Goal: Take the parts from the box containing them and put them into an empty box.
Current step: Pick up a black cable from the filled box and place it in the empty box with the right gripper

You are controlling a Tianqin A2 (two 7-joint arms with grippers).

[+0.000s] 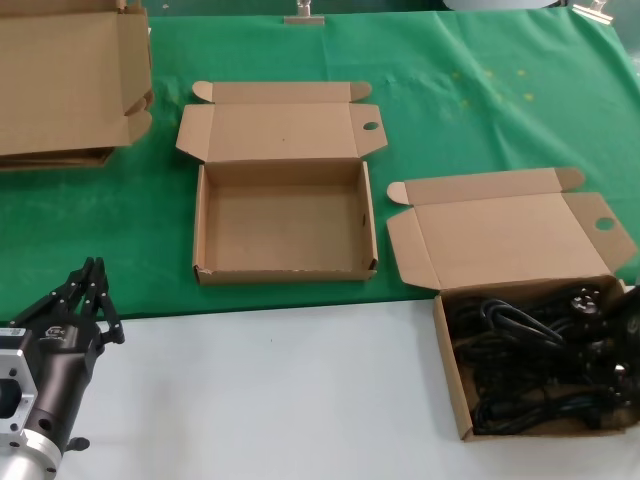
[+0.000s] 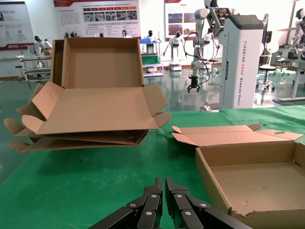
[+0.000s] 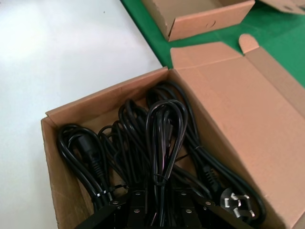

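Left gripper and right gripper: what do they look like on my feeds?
The left gripper has black, linked metal fingers with silver pivot pins, on a dark cylindrical body bearing a small label, joined to a silver machined wrist block. The right gripper shows only the same black, riveted fingers at the edge of its own wrist view.

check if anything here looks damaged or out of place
One small flaw: the empty box has a ragged tear along the top edge of its front wall, seen in the left wrist view. Otherwise nothing stands out; the cables lie inside their box, none spilled onto the table.
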